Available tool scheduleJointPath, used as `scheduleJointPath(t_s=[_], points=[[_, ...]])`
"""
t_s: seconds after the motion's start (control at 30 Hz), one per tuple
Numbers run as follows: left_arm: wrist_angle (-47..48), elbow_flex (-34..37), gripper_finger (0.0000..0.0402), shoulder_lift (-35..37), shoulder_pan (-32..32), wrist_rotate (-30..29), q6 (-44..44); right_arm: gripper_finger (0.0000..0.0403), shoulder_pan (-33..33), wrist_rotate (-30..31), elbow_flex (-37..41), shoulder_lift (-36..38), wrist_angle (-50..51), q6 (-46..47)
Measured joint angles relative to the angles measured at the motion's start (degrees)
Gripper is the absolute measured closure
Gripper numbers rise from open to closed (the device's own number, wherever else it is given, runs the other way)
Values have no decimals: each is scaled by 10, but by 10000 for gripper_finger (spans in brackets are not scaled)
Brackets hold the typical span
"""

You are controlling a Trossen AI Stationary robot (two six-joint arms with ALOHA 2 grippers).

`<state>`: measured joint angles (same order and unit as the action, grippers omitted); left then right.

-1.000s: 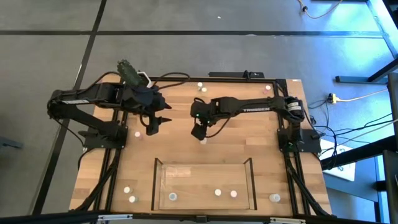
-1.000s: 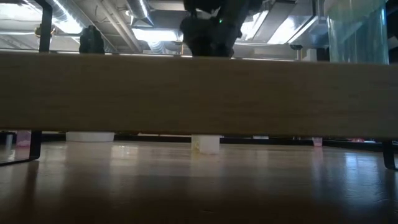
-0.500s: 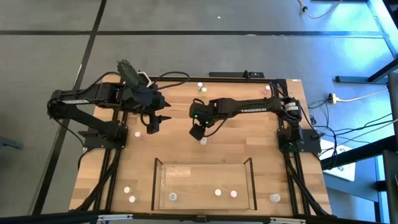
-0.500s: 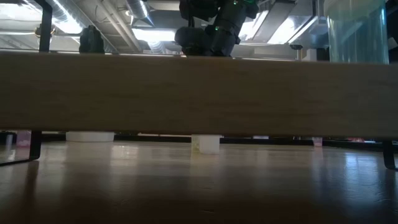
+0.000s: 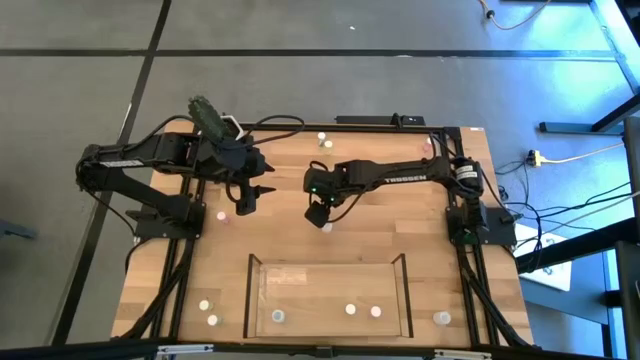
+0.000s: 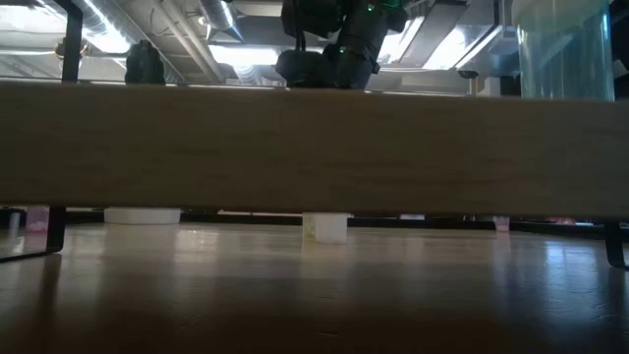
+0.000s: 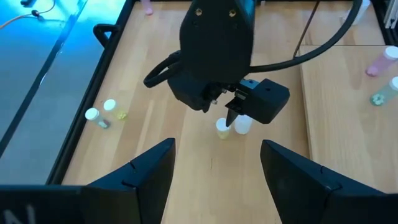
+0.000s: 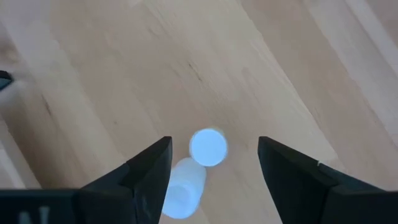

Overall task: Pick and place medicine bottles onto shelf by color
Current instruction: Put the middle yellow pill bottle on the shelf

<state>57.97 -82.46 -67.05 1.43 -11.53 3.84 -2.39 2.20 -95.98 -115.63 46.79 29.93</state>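
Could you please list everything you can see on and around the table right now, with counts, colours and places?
Wooden table: one, light wood, inside a black metal frame.
Raised wooden shelf: one, black metal side brackets, at the table's near edge.
Tiny pale-capped bottles on the shelf: three, whitish.
Small bottles under the right gripper: two, pale, side by side at mid-table.
Pinkish bottle: one, beside the left gripper.
Other pale bottles: several, scattered at the table's corners and far edge.
Green cactus in a white pot: one, far left corner.
Left gripper: open, empty, above the table's left half.
Right gripper: open, hovering over the two bottles.
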Motion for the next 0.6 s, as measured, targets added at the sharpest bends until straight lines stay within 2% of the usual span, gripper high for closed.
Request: scheduleJointPath(t_s=[0.23, 0.43, 0.6], points=[[1, 0, 171, 0, 0, 3, 0, 163, 1, -3, 0, -2, 0, 16], [1, 0, 171, 0, 0, 38, -13, 163, 0, 3, 0, -2, 0, 13], [1, 0, 171, 0, 0, 41, -14, 163, 1, 3, 0, -2, -1, 12]])
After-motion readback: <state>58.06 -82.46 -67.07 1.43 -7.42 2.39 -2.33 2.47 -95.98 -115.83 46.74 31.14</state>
